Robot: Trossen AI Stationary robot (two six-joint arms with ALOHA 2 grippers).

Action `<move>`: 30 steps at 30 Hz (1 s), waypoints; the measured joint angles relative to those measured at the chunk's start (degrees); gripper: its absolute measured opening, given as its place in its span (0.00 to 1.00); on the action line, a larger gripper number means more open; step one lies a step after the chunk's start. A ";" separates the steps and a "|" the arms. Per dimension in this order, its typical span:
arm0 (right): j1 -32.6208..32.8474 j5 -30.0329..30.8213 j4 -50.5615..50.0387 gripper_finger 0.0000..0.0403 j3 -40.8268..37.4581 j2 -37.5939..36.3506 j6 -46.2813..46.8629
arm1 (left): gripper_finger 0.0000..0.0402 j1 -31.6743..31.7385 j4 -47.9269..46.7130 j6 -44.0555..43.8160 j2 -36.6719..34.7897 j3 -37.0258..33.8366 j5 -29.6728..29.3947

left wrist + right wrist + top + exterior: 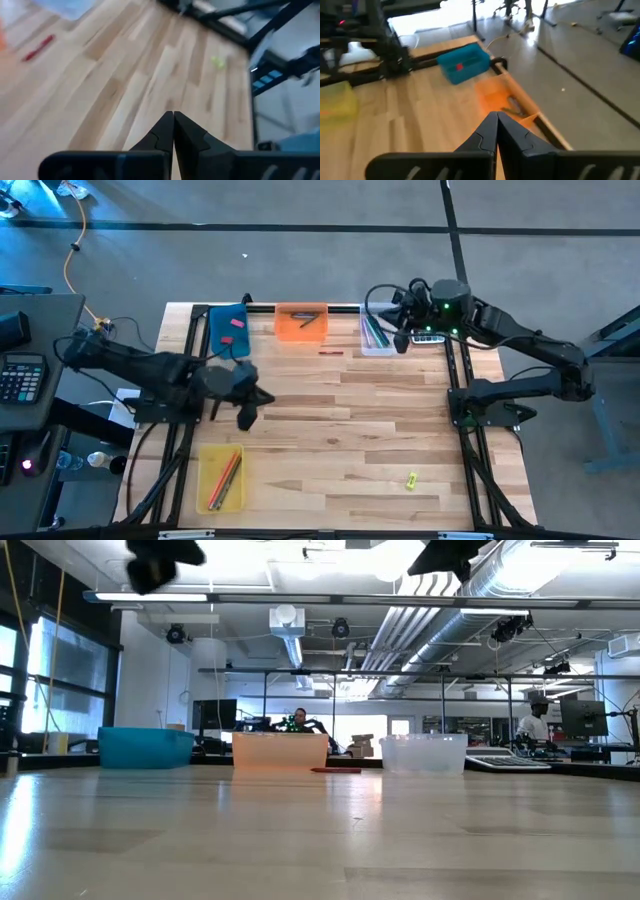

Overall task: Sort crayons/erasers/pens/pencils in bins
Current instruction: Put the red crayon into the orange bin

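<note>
Small yellow-green thing [411, 479] too tiny to identify.

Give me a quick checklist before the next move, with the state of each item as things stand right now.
1. Left gripper empty: ok, fingers shut on nothing, above the bare wooden table.
2. Right gripper empty: ok, shut, moving over the far edge near the clear plastic bin.
3. Items left to sort: not ok, a short red stick lies on the table just in front of the orange plastic bin, and a small yellow-green object lies near the front right.
4. Blue plastic bin holds a pink eraser: ok.
5. Yellow plastic bin holds orange and red pencils: ok.
</note>
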 joint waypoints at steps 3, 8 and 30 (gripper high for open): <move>2.24 -0.79 -0.97 0.00 0.00 1.32 2.15 | 0.00 4.91 11.94 2.37 -0.46 -6.66 5.24; 4.70 -4.04 0.02 0.00 0.00 7.94 2.96 | 0.00 9.80 28.68 3.70 -0.71 -15.28 6.02; 0.84 -7.80 -21.96 0.13 26.31 49.53 -18.85 | 0.00 13.51 36.72 8.58 -15.15 -22.92 -3.16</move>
